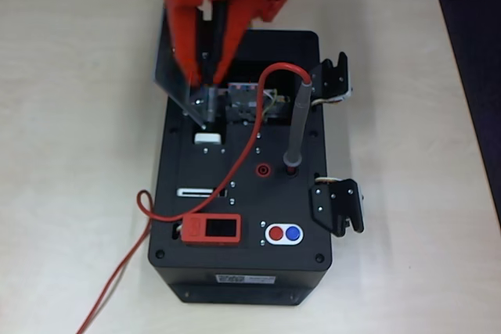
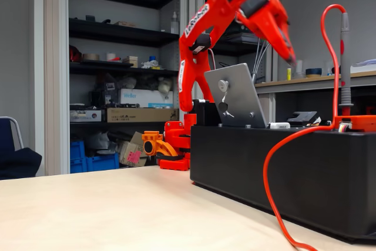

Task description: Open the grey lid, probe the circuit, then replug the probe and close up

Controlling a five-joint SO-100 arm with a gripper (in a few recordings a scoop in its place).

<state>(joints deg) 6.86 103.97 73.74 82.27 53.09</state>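
Looking down in the overhead view, the black box (image 1: 243, 217) sits on the pale table (image 1: 70, 115), and the grey lid (image 1: 178, 76) stands swung up along the box's far-left corner, leaving the opening with the circuit (image 1: 249, 102) bare. The gripper (image 1: 205, 103) hangs over that lid's lower edge, just above the small white tab (image 1: 207, 138); its fingers look close together with nothing plainly between them, though from above I cannot tell whether they pinch the lid's edge. The probe (image 1: 297, 127) stands upright in its holder near the box's right edge, its red cable (image 1: 235, 166) looping across the top and off the near-left side past the orange-red display module (image 1: 211, 229).

In the fixed view the lid (image 2: 235, 97) leans back, tilted, knob facing the camera, and the gripper (image 2: 289, 56) points down beside it, apparently clear of it. The probe (image 2: 344, 69) rises at the box's right end.

The probe seems done — the lid is next. A good push would take the lid from its left side and swing it closed, keeping clear of the cable's slack.

The circuit's contacts are too small to make out, and the holder's base is hard to read.
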